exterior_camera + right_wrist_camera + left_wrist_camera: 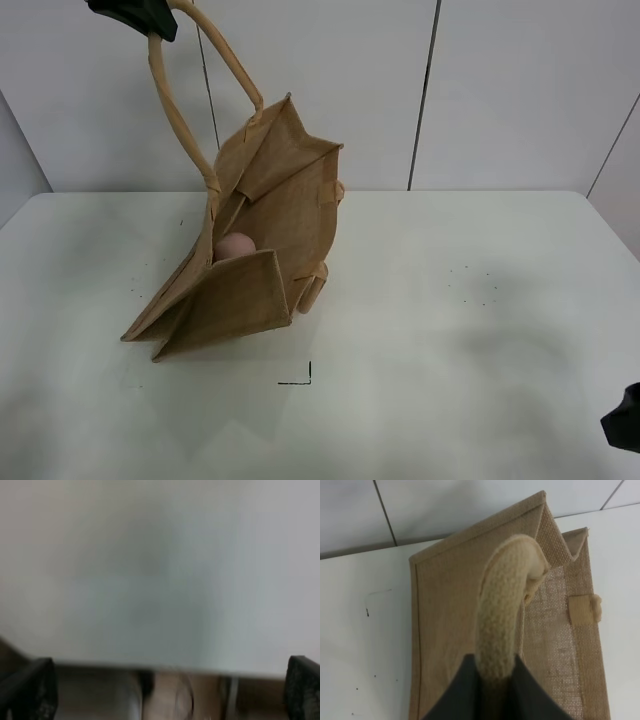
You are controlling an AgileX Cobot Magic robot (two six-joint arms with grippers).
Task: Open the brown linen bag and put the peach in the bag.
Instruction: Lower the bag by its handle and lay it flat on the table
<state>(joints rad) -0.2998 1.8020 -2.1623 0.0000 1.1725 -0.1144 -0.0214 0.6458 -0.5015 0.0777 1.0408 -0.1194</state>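
Observation:
The brown linen bag [262,240] stands tilted on the white table [450,330], its mouth held open. The pink peach [236,246] lies inside the bag, partly hidden by the near wall. My left gripper [150,14] at the top left is shut on one light-tan loop handle [175,110] and holds it up. In the left wrist view the handle [502,620] runs between the dark fingers [455,695] over the bag [455,610]. My right gripper [625,418] sits at the bottom right edge, far from the bag. Its fingers [30,690] are spread wide and empty.
The second handle [316,288] hangs on the bag's far side near the table. A small black corner mark [300,378] is on the table in front of the bag. White wall panels stand behind the table's far edge.

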